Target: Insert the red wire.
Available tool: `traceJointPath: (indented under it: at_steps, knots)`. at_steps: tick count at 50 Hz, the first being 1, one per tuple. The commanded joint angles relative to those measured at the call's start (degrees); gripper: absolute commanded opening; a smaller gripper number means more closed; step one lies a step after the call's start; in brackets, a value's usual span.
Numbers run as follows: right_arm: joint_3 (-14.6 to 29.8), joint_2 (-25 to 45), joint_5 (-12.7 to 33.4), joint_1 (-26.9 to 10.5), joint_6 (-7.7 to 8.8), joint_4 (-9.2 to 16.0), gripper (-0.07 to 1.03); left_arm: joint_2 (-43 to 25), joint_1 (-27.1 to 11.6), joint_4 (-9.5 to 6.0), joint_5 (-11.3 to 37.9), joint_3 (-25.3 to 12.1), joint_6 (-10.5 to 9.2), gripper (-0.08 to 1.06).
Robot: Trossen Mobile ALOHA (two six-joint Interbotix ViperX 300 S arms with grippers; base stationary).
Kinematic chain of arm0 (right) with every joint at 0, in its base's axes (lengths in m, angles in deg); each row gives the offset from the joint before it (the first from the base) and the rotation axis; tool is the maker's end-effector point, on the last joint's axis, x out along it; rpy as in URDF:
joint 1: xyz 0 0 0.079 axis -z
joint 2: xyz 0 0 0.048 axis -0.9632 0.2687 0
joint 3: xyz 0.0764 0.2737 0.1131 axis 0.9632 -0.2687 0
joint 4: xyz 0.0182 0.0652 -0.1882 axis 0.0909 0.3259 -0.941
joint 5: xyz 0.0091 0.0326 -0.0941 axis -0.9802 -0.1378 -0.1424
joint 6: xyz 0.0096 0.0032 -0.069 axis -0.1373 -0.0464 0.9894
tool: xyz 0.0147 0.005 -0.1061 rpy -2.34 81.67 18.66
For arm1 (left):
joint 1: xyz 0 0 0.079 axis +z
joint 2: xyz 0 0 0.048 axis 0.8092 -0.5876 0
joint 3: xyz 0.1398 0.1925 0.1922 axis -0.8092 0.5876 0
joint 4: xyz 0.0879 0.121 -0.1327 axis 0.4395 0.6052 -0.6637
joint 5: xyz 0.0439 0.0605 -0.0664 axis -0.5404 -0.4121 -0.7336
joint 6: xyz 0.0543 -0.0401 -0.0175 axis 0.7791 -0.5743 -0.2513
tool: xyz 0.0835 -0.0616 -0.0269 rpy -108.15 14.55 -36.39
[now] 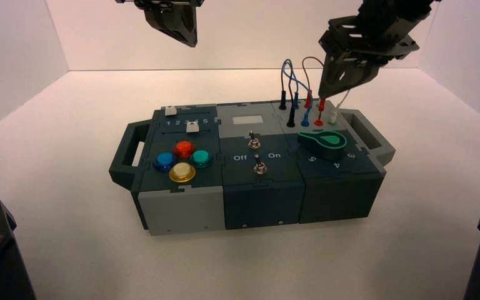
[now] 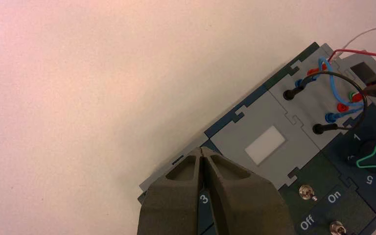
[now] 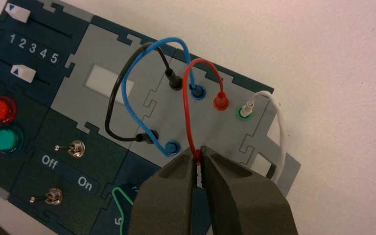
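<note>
Okay, high view: right gripper (image 1: 322, 95) above near red socket (image 1: 318, 123), insertion looks pending. Left wrist view: left gripper (image 2: 201, 149) idle over box's far side, fingers together. Right wrist view: fingers clamped on red wire's (image 3: 187, 107) near plug (image 3: 196, 155), far plug (image 3: 221, 100) seated; next, align, press down.

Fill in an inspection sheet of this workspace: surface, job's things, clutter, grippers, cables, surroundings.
Surface: pale, smooth tabletop under the dark-and-grey box.
Job's things: thin red looped wire; one red plug in a red socket at the far row, the other between the right gripper's fingertips.
Clutter: nothing seen.
Grippers: right gripper at the box's right rear, holding the plug; left gripper above the box's left rear, shut.
Cables: black, blue and white wires plugged in.
Surroundings: plain pale walls.
</note>
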Motion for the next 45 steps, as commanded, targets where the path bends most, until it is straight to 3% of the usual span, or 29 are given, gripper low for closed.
traceJointPath:
  at_steps: [1,23,45]
  knots:
    - [0.70,0.35,0.00,-0.26,-0.09,0.44,-0.02,0.44,0.35,0.09,-0.44,-1.85,0.35,-0.03]
    - [0.88,1.14,0.00,-0.26,-0.09,0.44,-0.02,0.35,0.44,0.09,-0.44,-1.85,0.35,-0.03]
    - [1.58,4.04,2.99,-0.97,-0.09,0.62,-0.02,0.35,0.53,0.09,-0.44,-2.02,0.35,-0.03]
